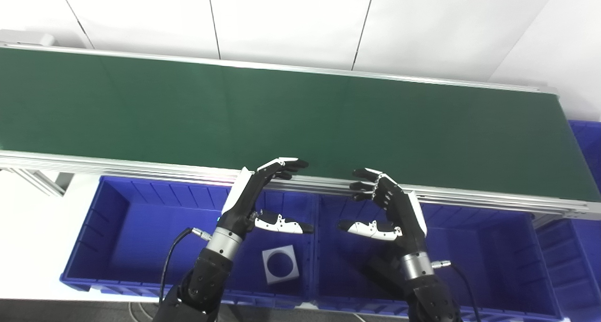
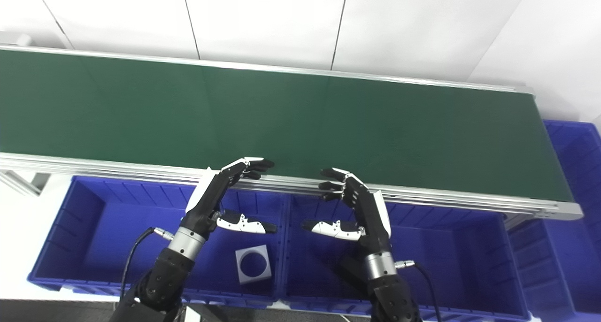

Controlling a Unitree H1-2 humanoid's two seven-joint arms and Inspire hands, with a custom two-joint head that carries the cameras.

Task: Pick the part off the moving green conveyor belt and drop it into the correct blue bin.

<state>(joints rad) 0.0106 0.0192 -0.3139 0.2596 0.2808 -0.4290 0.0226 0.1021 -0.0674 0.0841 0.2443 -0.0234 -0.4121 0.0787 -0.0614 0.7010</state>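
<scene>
With the conveyor belt (image 1: 300,111) bare and the only part (image 1: 280,264) already lying in the left bin (image 1: 108,228), the left hand (image 1: 256,197) and right hand (image 1: 389,209) hover open and empty at the belt's near edge — a late reach probably misses the next part.

Belt (image 1: 300,120) in front of me is plain dark green, no pattern, with silver rails (image 1: 141,169) along the edges and a white panelled wall (image 1: 281,17) with thin dark seams behind. My left hand (image 1: 256,195) and right hand (image 1: 389,204) are both black with white plates on the backs and thumbs, silver wrist cuffs, black cables. Bins below are solid bright blue, left bin (image 1: 117,228) and right bin (image 1: 483,251), with a light grey square part (image 1: 280,264) with a round hole showing blue through it in the left one; another blue bin (image 1: 587,143) at far right.
</scene>
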